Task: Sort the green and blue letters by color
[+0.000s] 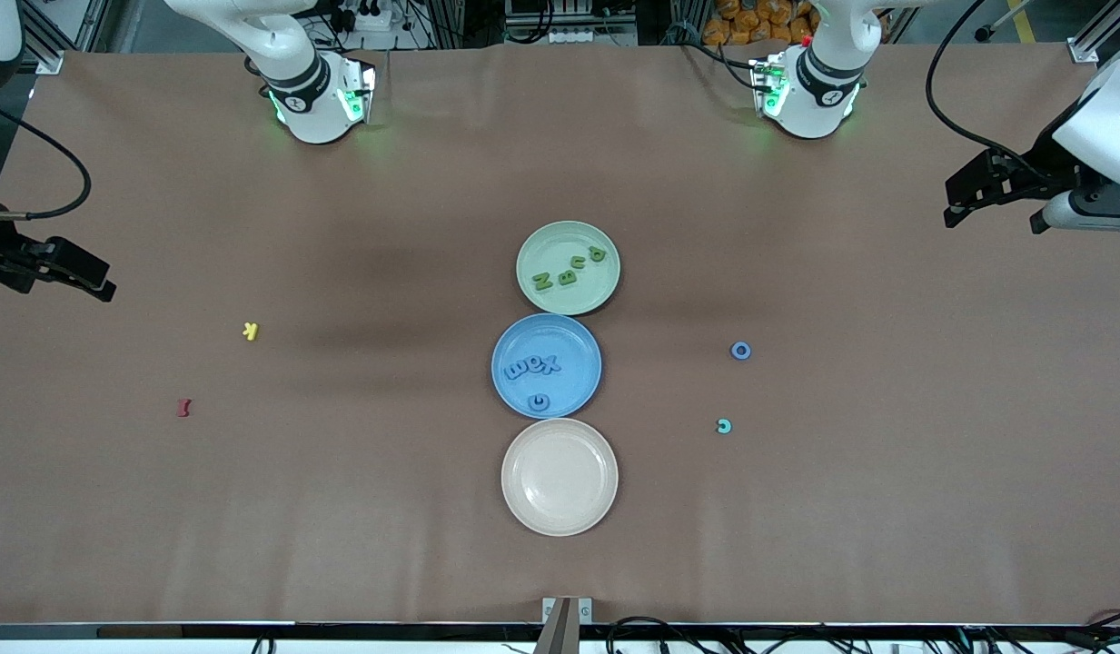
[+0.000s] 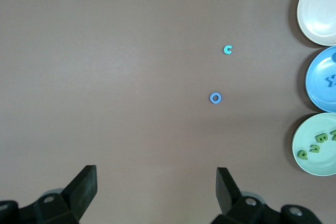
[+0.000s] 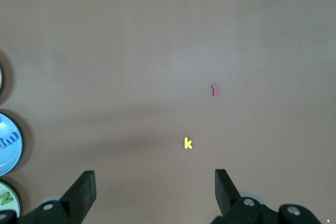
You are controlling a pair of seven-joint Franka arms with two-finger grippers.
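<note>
Left wrist view: blue letter O [image 2: 215,98] lies ahead of the left gripper [image 2: 156,184] — jaws wide, empty.

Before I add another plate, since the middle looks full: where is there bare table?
Bare stretches lie between the blue plate and the yellow K with the red I, and from the cream plate toward the front camera. The middle is crowded: green plate, blue and cream stand in a tight row. The blue O and teal C lie loose toward the left arm's end.
</note>
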